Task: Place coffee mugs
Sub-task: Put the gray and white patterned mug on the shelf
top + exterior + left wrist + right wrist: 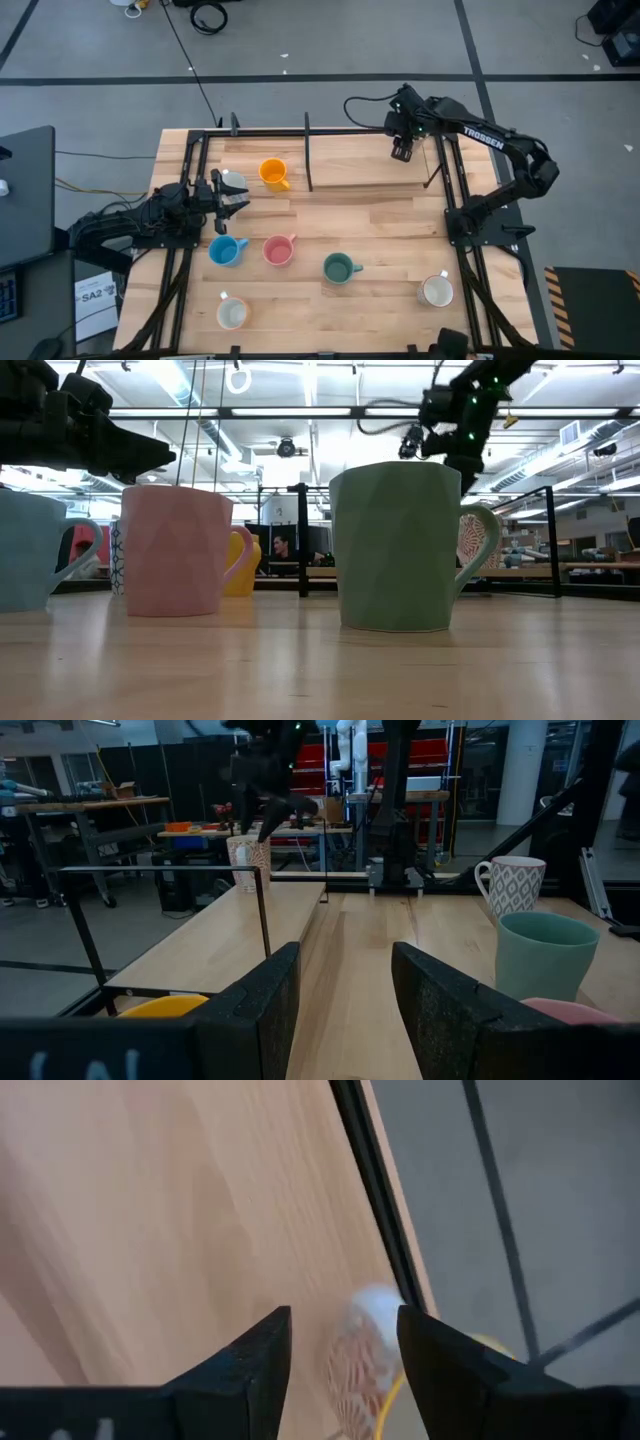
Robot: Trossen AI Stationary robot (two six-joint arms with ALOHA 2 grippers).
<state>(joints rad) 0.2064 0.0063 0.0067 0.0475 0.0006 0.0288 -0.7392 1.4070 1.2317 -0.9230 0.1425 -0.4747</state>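
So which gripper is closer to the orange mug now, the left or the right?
Left. The left gripper hovers just beside the orange mug, toward the table's left edge. The right gripper is farther away, above the back right part of the table.

Both arms are matte black all over, chunky jointed links with black cables looping along them. The right arm [500, 150] has TROSSEN in white letters on its upper link, and little green lights glow near its wrist. Each end effector has two flat, blocky black fingers [250, 1010] with a grainy, textured surface.
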